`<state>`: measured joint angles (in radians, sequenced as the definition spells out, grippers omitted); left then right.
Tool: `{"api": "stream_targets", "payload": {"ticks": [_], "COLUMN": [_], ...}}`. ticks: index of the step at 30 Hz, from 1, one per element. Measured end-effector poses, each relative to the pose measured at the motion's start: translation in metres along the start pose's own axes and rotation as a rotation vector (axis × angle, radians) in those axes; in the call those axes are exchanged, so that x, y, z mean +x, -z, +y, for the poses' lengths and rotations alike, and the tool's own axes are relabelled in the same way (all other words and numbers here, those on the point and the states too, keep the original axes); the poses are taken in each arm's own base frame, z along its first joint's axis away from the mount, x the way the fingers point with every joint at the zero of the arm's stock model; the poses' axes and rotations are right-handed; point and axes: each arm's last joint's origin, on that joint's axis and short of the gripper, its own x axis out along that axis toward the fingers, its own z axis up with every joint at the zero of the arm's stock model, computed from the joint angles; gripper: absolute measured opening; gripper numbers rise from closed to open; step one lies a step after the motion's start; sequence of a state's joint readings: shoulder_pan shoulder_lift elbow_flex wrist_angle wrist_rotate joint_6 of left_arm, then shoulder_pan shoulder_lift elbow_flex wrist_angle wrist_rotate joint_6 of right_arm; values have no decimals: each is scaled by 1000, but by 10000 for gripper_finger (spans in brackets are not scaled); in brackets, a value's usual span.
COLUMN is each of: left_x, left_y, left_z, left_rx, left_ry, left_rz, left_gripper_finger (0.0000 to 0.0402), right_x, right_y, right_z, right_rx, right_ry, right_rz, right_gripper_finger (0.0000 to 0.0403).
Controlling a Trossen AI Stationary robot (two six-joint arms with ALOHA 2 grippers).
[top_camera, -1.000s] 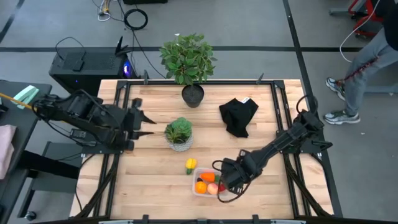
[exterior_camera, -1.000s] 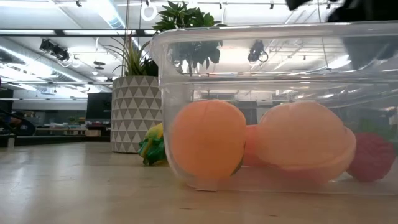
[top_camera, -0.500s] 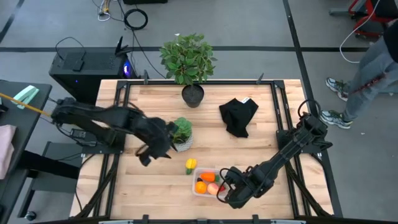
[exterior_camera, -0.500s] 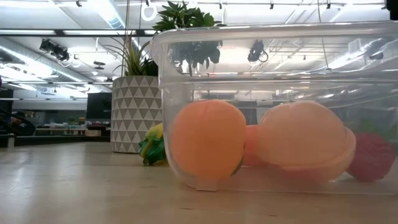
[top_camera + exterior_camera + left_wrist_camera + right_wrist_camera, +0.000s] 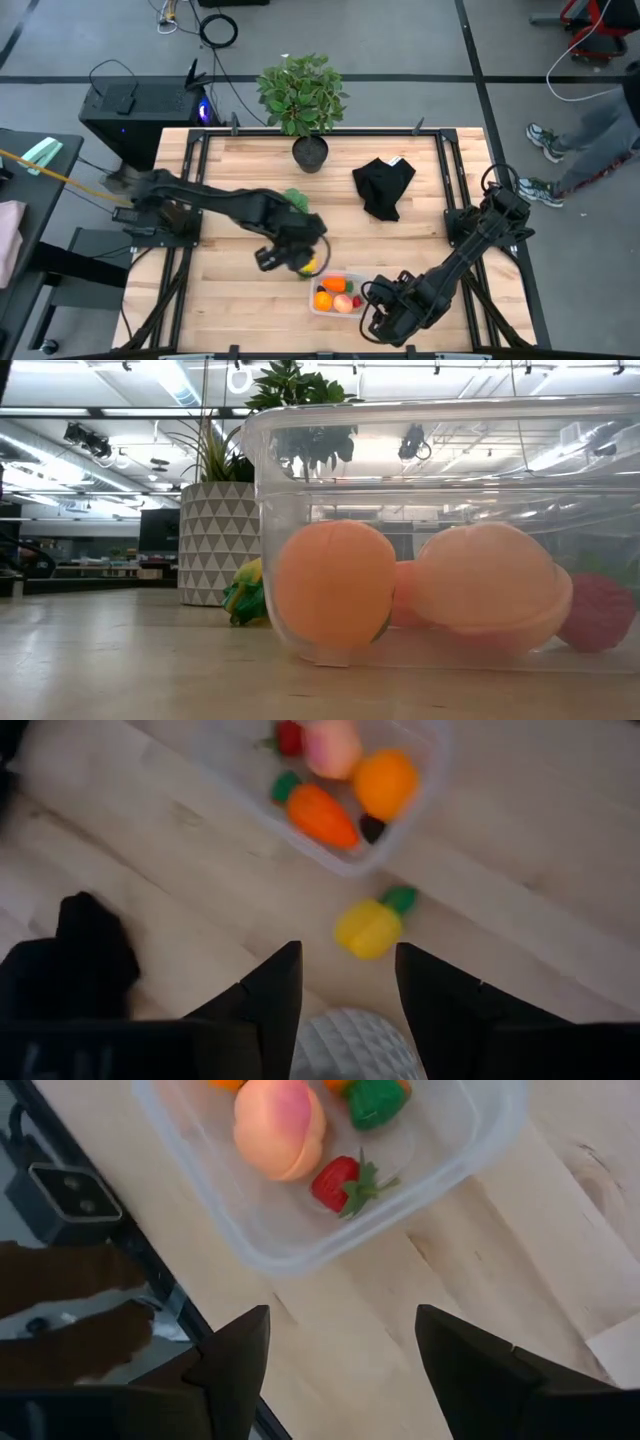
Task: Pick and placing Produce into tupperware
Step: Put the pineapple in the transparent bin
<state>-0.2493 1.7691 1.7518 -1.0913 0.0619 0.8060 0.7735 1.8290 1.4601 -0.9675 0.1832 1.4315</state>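
The clear tupperware (image 5: pixel 337 293) stands near the table's near edge. It holds the orange carrot (image 5: pixel 320 815), the orange ball (image 5: pixel 385 782), the peach-coloured piece (image 5: pixel 280 1125) and the red strawberry (image 5: pixel 340 1185). The yellow piece (image 5: pixel 309 265), which has a green end, lies on the wood just left of and beyond the tupperware. My left gripper (image 5: pixel 298 254) hovers open over the yellow piece (image 5: pixel 372 925) without touching it. My right gripper (image 5: pixel 374 302) is open, well above the table beside the tupperware's right end (image 5: pixel 470 1140), touching nothing.
The succulent in its white patterned pot (image 5: pixel 291 205) stands right behind my left gripper. A black cloth (image 5: pixel 384 186) lies toward the far right, and a tall plant in a black pot (image 5: pixel 303 95) stands at the far edge. Bare wood lies left of the yellow piece.
My left arm has swung from the table's left side rightward and toward the near edge, past the succulent, and now stands over the yellow piece. My right gripper has drawn back from over the tupperware toward the near edge. The produce in the tupperware has stayed put.
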Motion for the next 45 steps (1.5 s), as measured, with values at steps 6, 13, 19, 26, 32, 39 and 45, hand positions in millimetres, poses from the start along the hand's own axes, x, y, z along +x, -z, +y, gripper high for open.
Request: {"api": "stream_targets", "payload": {"ticks": [6,13,19,26,32,39,45], "left_x": [21,53,72,88,109,120,129], "left_y": [-3,6,1,2,3,8,19], "left_z": [19,18,19,19,19,24,31], "left_rx": [-88,-38,-26,-8,8,11,-62], "left_ry": [-8,86,79,138,195,192,212], "left_rz": [104,245,242,220,219,212,241], "left_gripper_finger": [196,283,347,390,393,393,393], "right_x": [-2,-3,-3,-3,-3,-3,-3], "right_y": [10,14,12,12,12,11,11], "right_z": [4,6,7,9,11,12,12], "right_rx": [-32,-93,-112,-122,-148,-139,-137], "right_ry": [-31,-45,-50,-71,-85,-97,-100], "right_rz": [3,-4,-65,-75,-76,-77,-80], "right_gripper_finger": [266,270,271,272,272,272,272]}}
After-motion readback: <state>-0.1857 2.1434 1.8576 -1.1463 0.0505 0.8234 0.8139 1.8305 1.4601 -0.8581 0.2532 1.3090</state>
